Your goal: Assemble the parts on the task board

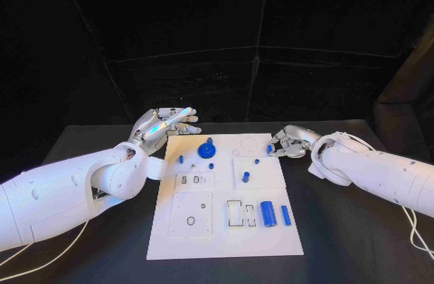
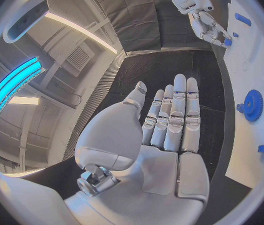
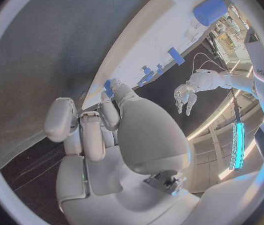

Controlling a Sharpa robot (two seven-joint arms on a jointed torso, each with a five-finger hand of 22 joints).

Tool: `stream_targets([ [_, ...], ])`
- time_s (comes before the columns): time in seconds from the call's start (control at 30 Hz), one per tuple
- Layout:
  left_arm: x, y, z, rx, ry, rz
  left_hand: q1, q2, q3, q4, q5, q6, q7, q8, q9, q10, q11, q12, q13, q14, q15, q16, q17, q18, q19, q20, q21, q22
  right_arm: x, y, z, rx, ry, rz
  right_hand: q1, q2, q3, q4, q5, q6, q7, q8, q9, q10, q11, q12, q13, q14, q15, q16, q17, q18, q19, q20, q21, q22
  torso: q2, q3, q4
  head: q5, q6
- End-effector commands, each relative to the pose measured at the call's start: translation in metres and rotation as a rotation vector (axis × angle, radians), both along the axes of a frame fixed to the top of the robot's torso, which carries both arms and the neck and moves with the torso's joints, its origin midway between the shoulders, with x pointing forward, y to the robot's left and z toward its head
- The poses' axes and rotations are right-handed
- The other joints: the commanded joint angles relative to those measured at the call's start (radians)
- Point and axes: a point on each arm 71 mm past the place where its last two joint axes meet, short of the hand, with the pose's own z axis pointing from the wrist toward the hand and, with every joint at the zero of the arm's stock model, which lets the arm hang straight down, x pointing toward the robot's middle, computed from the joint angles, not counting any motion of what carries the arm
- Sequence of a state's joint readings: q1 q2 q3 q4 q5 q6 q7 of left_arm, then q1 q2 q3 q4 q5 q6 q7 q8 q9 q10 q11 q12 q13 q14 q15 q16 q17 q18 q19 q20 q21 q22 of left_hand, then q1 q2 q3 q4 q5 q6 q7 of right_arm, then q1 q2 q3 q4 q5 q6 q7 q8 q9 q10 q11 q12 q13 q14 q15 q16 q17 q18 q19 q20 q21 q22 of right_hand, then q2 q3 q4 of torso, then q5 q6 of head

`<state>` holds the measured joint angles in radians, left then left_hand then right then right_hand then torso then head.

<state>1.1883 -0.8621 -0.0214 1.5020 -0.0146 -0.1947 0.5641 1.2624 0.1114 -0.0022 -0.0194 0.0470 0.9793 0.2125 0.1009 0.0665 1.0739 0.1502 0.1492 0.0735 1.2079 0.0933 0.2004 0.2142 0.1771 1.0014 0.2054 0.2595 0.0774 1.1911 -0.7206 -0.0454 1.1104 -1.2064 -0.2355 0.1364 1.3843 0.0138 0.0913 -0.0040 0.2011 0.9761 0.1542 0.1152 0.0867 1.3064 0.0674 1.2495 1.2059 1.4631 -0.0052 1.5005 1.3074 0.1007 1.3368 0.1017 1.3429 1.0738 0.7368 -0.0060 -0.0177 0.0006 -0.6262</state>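
Blue cylinder (image 1: 268, 211) near board's (image 1: 226, 246) front edge untouched; right hand (image 1: 288, 142) pinches small blue part (image 1: 270, 148) at far corner, likely seating it next; left hand (image 1: 163, 125) flat, holding nothing.

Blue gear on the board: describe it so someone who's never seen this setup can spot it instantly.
Start at the white task board in the middle of the black table. Go to its far end, between the two hands, toward the left hand. There sits the blue gear, a round toothed disc; its neighbours are tiny blue pegs, and the other larger blue parts are straight cylinders at the near end.
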Motion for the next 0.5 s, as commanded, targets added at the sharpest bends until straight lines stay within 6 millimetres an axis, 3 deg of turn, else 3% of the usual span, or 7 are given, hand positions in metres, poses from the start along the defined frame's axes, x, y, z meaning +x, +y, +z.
stream_targets([
  [0.03,-0.0004,-0.0008,0.0014,-0.009,-0.01,-0.015,-0.001,0.011,0.002,-0.002,0.007,0.003,0.004,-0.005,0.0,-0.002,0.004,-0.007,-0.001,-0.003,0.004,-0.004,0.002,0.007,0.001,0.005,-0.003,-0.001,0.0,0.0009,-0.0007,-0.006,0.004,0.001,-0.005,0.008,0.003,-0.002,-0.006,0.008,0.0,0.004,0.0,0.009,-0.002,0.004,0.002,0.079,-0.004,0.0,0.136,-0.006,0.001,-0.003,0.006,0.002,0.0,-0.0002,0.0006,0.001,-0.002],
  [0.5,-0.0005,-0.0005,0.0014,-0.009,-0.009,-0.016,-0.001,0.011,0.002,-0.002,0.007,0.003,0.004,-0.005,0.0,-0.002,0.004,-0.007,-0.001,-0.003,0.004,-0.004,0.002,0.007,0.001,0.005,-0.003,-0.002,0.001,0.0032,-0.0006,-0.004,-0.007,-0.017,-0.018,0.001,-0.002,0.002,-0.009,0.001,0.001,-0.003,-0.004,0.007,-0.001,0.0,-0.002,0.079,-0.005,-0.001,0.135,-0.005,0.0,-0.005,0.005,-0.001,0.0,0.0001,0.0007,0.003,-0.003],
])
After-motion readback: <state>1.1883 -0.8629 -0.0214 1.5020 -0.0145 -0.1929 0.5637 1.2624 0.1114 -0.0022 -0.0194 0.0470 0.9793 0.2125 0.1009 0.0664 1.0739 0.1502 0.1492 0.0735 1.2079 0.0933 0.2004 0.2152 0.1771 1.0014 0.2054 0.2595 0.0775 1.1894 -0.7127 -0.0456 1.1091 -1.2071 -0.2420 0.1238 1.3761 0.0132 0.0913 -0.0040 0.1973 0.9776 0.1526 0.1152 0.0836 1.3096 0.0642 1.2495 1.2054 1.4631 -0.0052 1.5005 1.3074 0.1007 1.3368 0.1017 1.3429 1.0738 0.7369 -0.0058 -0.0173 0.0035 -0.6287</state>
